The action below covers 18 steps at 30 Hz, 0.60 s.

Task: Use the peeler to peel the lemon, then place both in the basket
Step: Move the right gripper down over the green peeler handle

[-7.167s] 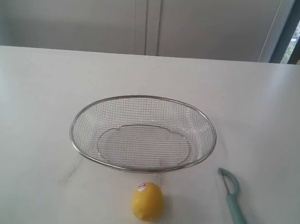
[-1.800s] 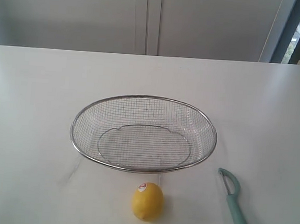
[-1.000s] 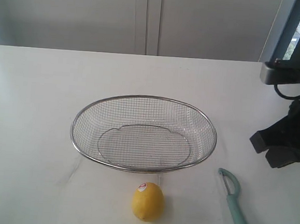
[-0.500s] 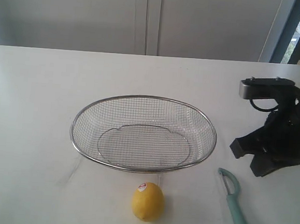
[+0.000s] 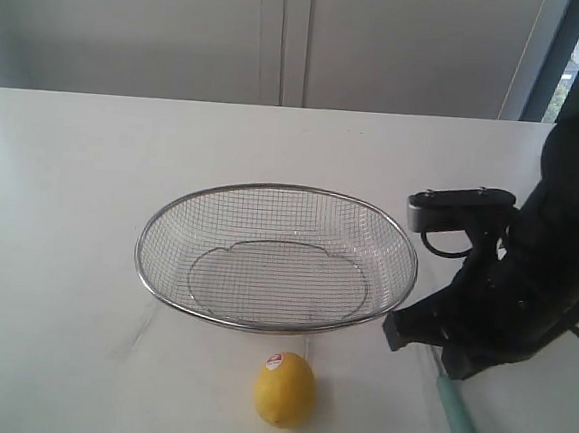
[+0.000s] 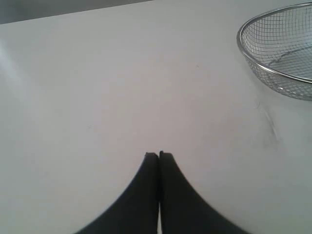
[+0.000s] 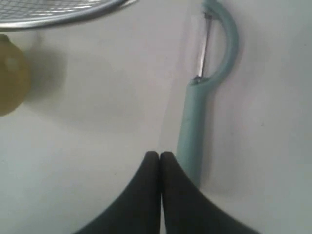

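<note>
Right arm stooped low over the peeler, both pairs of jaws pressed together and empty.
The right arm [image 5: 536, 266] bent down from the right side of the table [image 5: 73, 159], and its body hid the peeler's head in the exterior view. The right gripper [image 7: 159, 154] pointed at the tabletop with its closed tips just beside the teal handle of the peeler [image 7: 192, 131]; whether they touched it could not be told. The lemon [image 5: 284, 389] sat on the table in front of the basket [image 5: 282, 188], which held nothing. The left gripper [image 6: 159, 154] hung closed over bare table, apart from the basket.
</note>
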Each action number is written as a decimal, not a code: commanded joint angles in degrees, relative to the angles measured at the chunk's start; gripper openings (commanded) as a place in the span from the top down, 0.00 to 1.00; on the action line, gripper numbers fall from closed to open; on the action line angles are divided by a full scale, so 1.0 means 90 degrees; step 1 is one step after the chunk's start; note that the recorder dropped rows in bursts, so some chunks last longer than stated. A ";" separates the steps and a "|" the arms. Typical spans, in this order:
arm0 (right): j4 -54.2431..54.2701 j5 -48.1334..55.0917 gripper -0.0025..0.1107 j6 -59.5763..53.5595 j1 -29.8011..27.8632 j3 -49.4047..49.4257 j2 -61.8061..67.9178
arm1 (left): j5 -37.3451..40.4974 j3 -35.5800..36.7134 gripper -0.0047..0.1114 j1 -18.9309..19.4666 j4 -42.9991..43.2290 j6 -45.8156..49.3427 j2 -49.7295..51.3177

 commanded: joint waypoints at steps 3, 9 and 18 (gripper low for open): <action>-0.1062 -0.0840 0.98 0.1574 0.0819 0.0251 -0.0178 | 0.0019 0.0025 0.96 -0.0052 -0.0068 0.0000 -0.0027; -0.1310 -0.0499 0.98 0.1877 0.0895 0.0627 -0.0178 | 0.0019 0.0025 0.96 -0.0052 -0.0068 0.0000 -0.0027; -0.1060 -0.0604 0.98 0.1610 0.0895 0.1089 -0.0178 | 0.0019 0.0025 0.96 -0.0052 -0.0068 0.0000 -0.0027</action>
